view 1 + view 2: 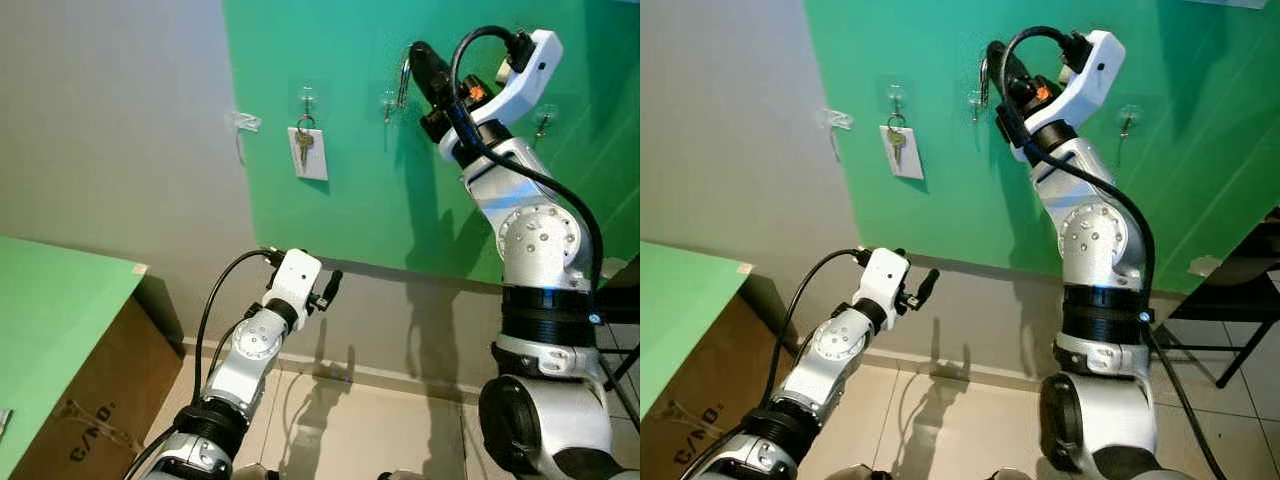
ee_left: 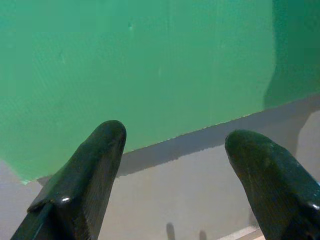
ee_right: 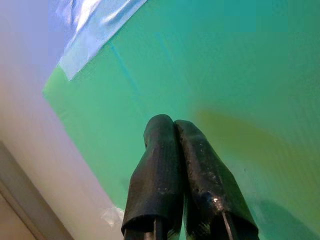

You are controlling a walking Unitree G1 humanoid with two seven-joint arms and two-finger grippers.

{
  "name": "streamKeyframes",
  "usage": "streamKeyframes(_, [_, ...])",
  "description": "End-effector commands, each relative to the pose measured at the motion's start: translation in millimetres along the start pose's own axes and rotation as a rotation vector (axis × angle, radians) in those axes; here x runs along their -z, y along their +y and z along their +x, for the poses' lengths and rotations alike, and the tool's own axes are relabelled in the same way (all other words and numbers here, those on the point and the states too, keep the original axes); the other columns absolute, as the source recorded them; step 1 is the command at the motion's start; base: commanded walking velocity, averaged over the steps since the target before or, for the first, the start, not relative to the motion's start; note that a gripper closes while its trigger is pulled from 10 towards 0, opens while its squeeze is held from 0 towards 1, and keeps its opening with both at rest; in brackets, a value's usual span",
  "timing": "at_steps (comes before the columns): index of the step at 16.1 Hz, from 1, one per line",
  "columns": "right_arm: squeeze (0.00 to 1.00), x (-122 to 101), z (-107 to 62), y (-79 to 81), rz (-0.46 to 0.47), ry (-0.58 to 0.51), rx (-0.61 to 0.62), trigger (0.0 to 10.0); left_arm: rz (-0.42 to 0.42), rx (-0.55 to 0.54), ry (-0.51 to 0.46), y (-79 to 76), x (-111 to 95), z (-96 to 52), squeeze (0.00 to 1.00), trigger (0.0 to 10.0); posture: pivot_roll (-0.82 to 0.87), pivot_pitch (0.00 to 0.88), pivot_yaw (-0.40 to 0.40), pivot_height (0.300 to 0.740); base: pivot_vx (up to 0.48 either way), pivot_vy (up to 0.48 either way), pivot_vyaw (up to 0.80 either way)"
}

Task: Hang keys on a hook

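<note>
High on the green wall panel (image 1: pixel 400 200), right hand (image 1: pixel 418 55) is raised against a row of clear stick-on hooks; its fingers (image 3: pixel 170 165) are pressed together, no gap between the tips in the right wrist view. A thin metal ring or loop (image 1: pixel 403 82) hangs just at the fingertips, beside the second hook (image 1: pixel 388 103); cannot tell whether the hand pinches it or whether it already sits on that hook. One set of keys (image 1: pixel 305 145) with a white tag (image 1: pixel 309 155) hangs from the hook to the left (image 1: pixel 307 98), tag flat against the panel. Another hook (image 1: pixel 545 120) sits to the right of the right arm, partly behind the wrist; nothing hangs from it. Further left, on the grey wall, a clear hook or tape piece (image 1: pixel 243 122) sits just beside the green panel's edge. Left hand (image 1: pixel 325 290) is held low, well below the hooks, pointing toward the wall where the panel's lower edge meets grey; fingers (image 2: pixel 85 175) spread wide apart, nothing between them. Lower left corner: a green-topped counter (image 1: pixel 60 300) with a cardboard box (image 1: pixel 100 410) tucked under it, black lettering on the side. Tiled floor (image 1: pixel 380 420) below, arm shadows across it and the wall. At the right edge in the right eye view, a black frame leg (image 1: pixel 1240 340) stands on the tiles.
</note>
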State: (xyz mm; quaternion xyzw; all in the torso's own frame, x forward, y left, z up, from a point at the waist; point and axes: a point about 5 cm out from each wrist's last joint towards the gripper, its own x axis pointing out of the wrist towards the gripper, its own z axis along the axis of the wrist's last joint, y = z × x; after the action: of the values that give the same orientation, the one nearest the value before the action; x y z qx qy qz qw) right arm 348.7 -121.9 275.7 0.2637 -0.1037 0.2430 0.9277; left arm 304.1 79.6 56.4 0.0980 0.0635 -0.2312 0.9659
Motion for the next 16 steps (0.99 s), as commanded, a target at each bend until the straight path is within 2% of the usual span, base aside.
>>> streamKeyframes(1, [0.0,5.9,-2.8,0.4,-0.036,0.039,-0.003,10.0,0.009,-0.002,0.005,-0.2,0.9,-1.6,0.0,10.0,-0.13,0.0,0.006,0.74,0.0,0.0,0.0])
streamKeyframes(5, [0.0,24.2,-12.2,1.2,-0.129,0.132,-0.026,10.0,-0.002,0.002,-0.001,-0.3,1.0,-2.5,0.0,10.0,-0.14,0.0,0.01,0.74,0.0,0.0,0.0])
streamKeyframes(10, [0.0,30.9,-14.5,-3.4,-0.187,0.158,-0.01,10.0,0.033,0.0,-0.01,3.0,3.0,-4.2,0.0,10.0,-0.14,0.0,0.011,0.74,0.0,0.0,0.0])
streamKeyframes(14, [0.0,33.8,-14.4,-8.2,-0.206,0.168,0.014,10.0,0.037,0.006,-0.007,-0.7,4.1,-3.9,0.0,10.0,-0.13,0.0,0.004,0.74,0.0,0.0,0.0])
streamKeyframes(16, [0.0,39.2,-14.3,-15.6,-0.267,0.185,0.053,10.0,0.04,0.004,-0.005,-0.8,5.7,-4.7,0.0,10.0,-0.13,0.0,0.003,0.74,0.0,0.0,0.0])
